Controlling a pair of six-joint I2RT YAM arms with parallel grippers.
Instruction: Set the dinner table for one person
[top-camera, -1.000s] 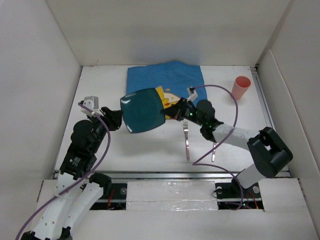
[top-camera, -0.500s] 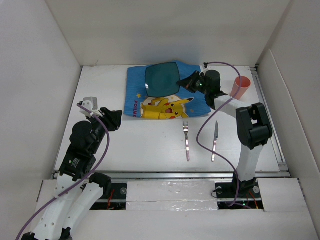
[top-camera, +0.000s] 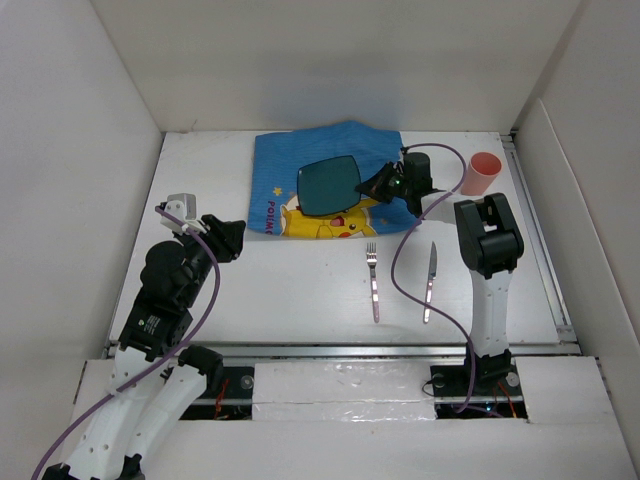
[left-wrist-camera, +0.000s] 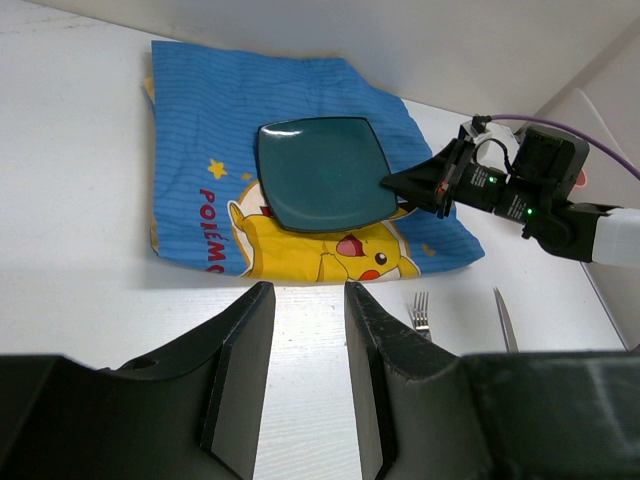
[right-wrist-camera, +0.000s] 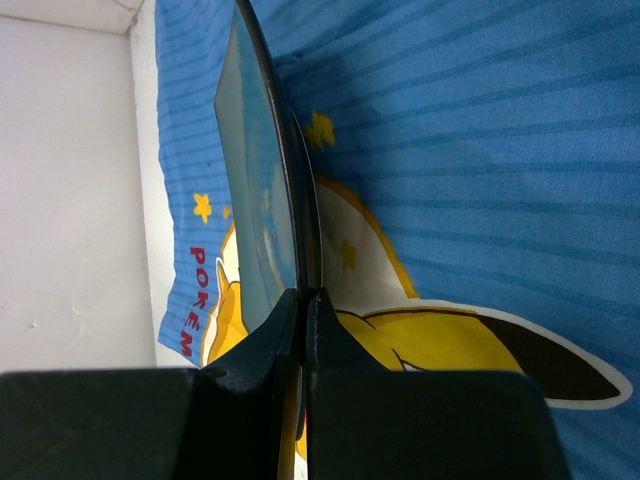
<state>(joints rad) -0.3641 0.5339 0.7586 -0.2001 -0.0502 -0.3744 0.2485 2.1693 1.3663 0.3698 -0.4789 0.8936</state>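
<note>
At plate (top-camera: 330, 187) rim, clamped right gripper (top-camera: 366, 187)

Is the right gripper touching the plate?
Touching. The right wrist view shows the right gripper with its jaws shut on the rim of the plate.

The plate (top-camera: 330, 186) is dark teal and glossy, with a smooth face that catches the light, while the cloth (top-camera: 290, 160) is soft printed fabric with fine stripes. The table (top-camera: 290, 300) is matt white and smooth; the fork (top-camera: 373, 285) and knife (top-camera: 428, 290) look like bright polished metal, and the cup (top-camera: 482, 175) like smooth pink plastic. The left gripper (left-wrist-camera: 308, 295) has plastic fingers (left-wrist-camera: 238, 380) — black and matt.
</note>
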